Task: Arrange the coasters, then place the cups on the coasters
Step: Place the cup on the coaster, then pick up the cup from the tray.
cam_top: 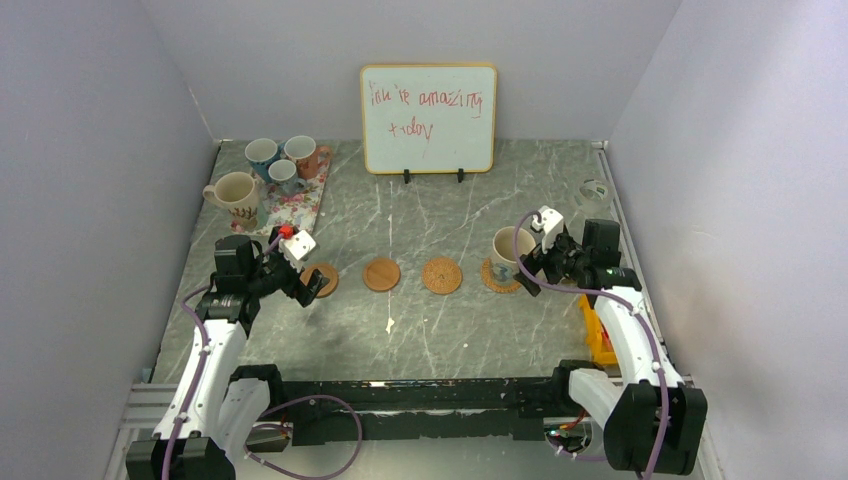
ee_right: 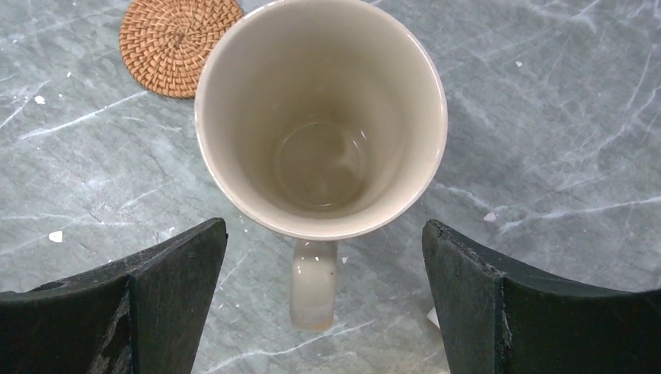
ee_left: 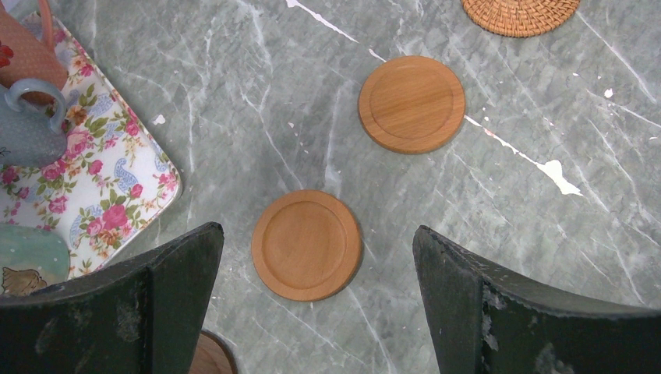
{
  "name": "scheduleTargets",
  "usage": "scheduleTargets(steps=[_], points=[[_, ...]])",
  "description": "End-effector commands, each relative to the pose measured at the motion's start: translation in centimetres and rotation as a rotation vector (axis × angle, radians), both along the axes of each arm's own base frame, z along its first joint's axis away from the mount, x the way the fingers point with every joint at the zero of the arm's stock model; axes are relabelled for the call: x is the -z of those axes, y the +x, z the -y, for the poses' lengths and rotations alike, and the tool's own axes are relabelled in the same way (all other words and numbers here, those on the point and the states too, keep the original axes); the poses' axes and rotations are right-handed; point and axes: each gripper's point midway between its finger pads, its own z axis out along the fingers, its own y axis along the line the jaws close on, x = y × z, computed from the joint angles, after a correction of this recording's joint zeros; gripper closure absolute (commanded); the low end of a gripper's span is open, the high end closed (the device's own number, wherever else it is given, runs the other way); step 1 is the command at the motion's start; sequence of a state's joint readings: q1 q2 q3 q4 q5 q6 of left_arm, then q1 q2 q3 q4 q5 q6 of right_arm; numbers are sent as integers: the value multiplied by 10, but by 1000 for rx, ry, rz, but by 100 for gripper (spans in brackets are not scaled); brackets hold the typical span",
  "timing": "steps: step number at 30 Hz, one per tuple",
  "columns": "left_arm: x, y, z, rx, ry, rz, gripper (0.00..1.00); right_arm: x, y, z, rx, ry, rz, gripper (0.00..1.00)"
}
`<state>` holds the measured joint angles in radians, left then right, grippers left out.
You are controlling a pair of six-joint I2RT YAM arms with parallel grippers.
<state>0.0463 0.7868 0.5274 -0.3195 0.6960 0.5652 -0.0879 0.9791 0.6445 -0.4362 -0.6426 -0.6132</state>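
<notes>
Left gripper (ee_left: 318,234) and right gripper (ee_right: 323,227) are held low, jaws spread.
A round tan wooden coaster (ee_left: 306,245) and a cream ceramic mug (ee_right: 321,117) are framed respectively, untouched.

A cream cup (cam_top: 507,249) stands on the rightmost coaster (cam_top: 491,281), right end effector (cam_top: 527,271) beside it.

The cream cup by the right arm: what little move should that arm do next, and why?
Probably pull the right gripper up and back from the cream cup. Its jaws stand open, clear of the cup and gripping nothing, and the cup seems to sit on the rightmost coaster.
</notes>
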Motion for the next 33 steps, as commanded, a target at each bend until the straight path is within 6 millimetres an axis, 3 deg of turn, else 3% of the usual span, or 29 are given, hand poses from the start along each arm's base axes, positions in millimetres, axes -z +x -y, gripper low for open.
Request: scheduleTargets(steps=[1, 12, 20, 26, 33], points=[[-3, -3, 4, 30, -9, 24, 4, -32, 6, -9, -53, 23, 110, 0], [-8, 11, -8, -92, -31, 25, 4, -60, 9, -4, -10, 18, 244, 0], [-18, 44, -71, -456, 50, 75, 4, -69, 17, 11, 81, -10, 306, 0], [-33, 52, -95, -506, 43, 88, 4, -66, 22, 16, 114, -20, 289, 0], [-50, 73, -139, -634, 68, 92, 4, -63, 25, 20, 136, -30, 280, 0]])
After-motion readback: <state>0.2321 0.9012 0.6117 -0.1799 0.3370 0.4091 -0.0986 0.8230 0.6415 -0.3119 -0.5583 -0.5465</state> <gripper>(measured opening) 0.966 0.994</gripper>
